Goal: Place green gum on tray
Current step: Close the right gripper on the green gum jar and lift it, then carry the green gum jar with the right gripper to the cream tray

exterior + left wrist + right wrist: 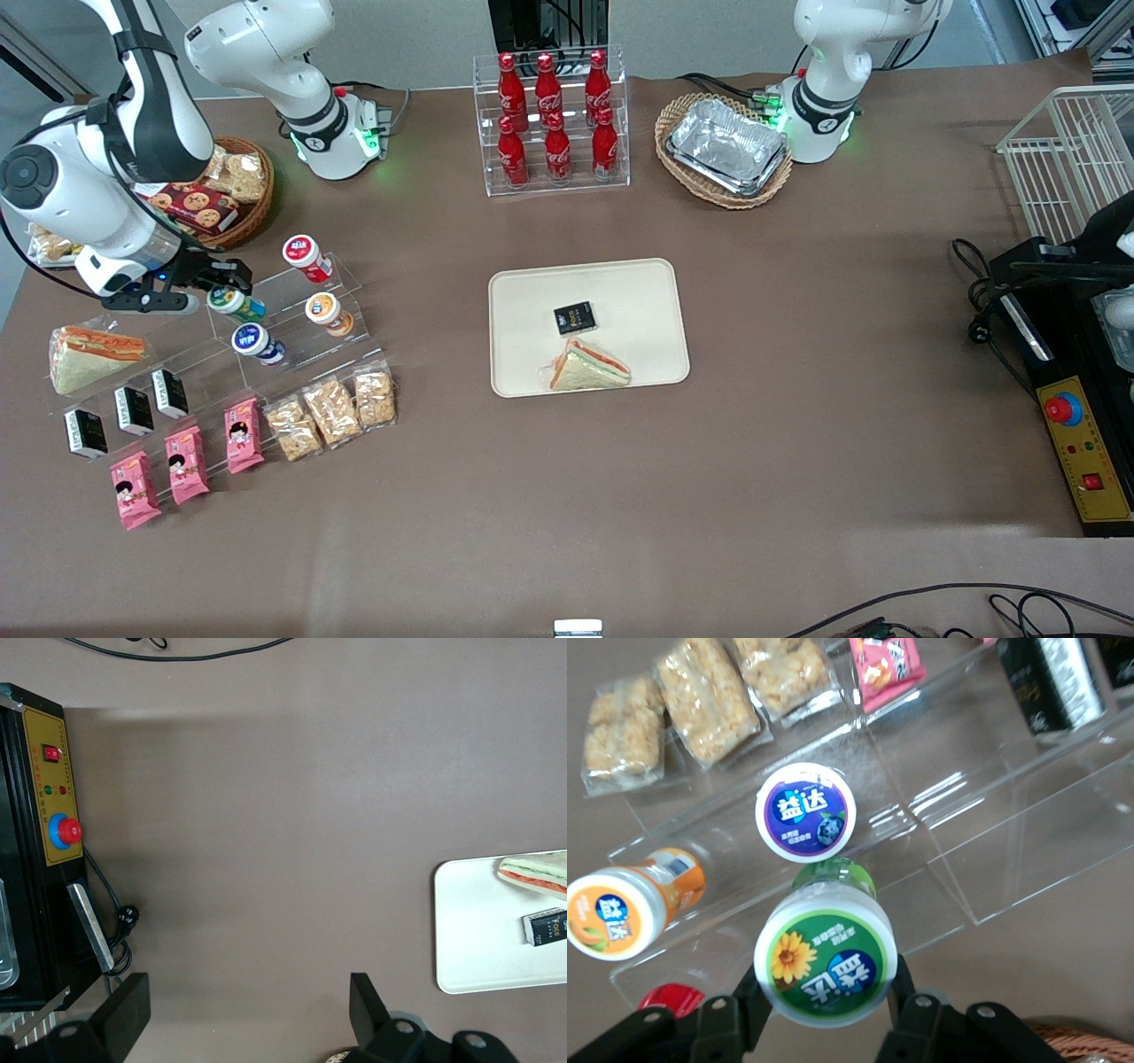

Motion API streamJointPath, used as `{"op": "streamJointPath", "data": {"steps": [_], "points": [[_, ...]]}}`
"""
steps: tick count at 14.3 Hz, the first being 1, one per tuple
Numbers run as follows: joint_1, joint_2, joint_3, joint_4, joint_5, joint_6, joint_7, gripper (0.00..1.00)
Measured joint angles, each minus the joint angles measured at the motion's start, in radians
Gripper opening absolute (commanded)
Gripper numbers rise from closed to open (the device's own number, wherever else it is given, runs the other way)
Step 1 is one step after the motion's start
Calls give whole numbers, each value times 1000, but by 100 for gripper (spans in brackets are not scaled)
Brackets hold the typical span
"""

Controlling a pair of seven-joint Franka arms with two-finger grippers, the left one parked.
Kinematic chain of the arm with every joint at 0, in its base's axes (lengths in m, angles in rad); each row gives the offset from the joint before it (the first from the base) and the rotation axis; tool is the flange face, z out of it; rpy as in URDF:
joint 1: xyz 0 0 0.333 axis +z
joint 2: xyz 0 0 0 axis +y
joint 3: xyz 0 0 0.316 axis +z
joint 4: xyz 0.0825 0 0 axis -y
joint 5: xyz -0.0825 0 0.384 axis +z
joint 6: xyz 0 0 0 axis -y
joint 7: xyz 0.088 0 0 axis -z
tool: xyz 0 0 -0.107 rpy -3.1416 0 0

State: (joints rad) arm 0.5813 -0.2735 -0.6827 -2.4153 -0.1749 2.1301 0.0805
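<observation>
here, the gripper (825, 999) clamps the green gum (826, 966) at the clear acrylic rack (292, 323), well apart from the tray (523, 354).

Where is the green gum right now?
The green gum sits between the jaws of the gripper over the clear display stand, beside the blue-lidded bottle, toward the working arm's end of the table.

Green gum (826, 966) has a glossy plastic lid, the stepped rack (939, 815) is clear shiny acrylic, and the tray (620, 292) looks like matte plastic.

Right arm reaches low — gripper (826, 992) jaws clamped on green gum (826, 967).
</observation>
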Motion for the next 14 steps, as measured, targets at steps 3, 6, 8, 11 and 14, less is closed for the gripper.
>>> {"op": "streamJointPath", "data": {"steps": [3,6,8,11,14], "points": [[2,-7,0,140,0,-192,-32,7],[54,-21,6,355,0,-427,-45,7],[109,-21,10,447,3,-507,-39,7],[201,-16,16,513,32,-564,60,7],[346,-13,19,552,77,-599,285,7]]}}
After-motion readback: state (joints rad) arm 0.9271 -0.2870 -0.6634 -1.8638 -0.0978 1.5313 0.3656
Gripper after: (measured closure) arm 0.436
